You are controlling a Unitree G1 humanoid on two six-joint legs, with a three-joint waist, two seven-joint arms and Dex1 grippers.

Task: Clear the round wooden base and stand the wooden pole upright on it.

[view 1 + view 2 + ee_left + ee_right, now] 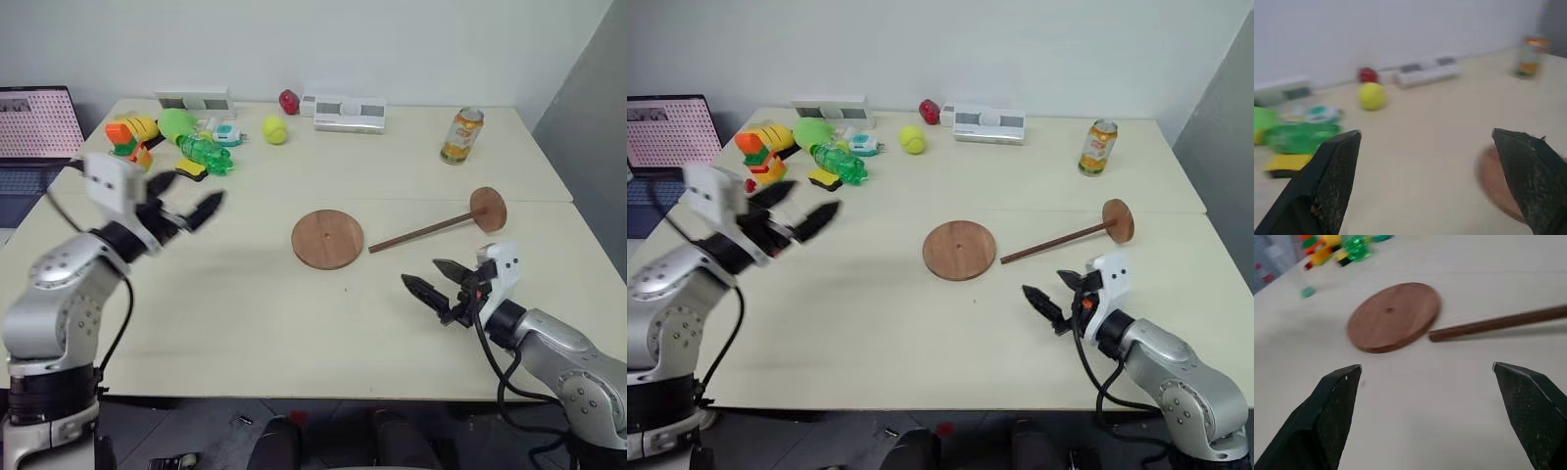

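The round wooden base (327,238) lies flat mid-table with nothing on top of it. To its right the wooden pole (423,231) lies on its side, one tip close to the base's edge, and its small end disc (488,209) stands on edge farther right. My left gripper (204,188) hovers open and empty over the table's left part, well left of the base. My right gripper (419,272) is open and empty over the right middle of the table, just in front of the pole's free tip. Base (1393,316) and pole (1498,323) lie ahead of the right gripper's fingers.
At the back left lie a green bottle (206,154), coloured toys (132,135) and a tennis ball (275,129). A red ball (289,101) and white box (343,113) line the back. A drink can (461,135) stands back right, a laptop (34,127) far left.
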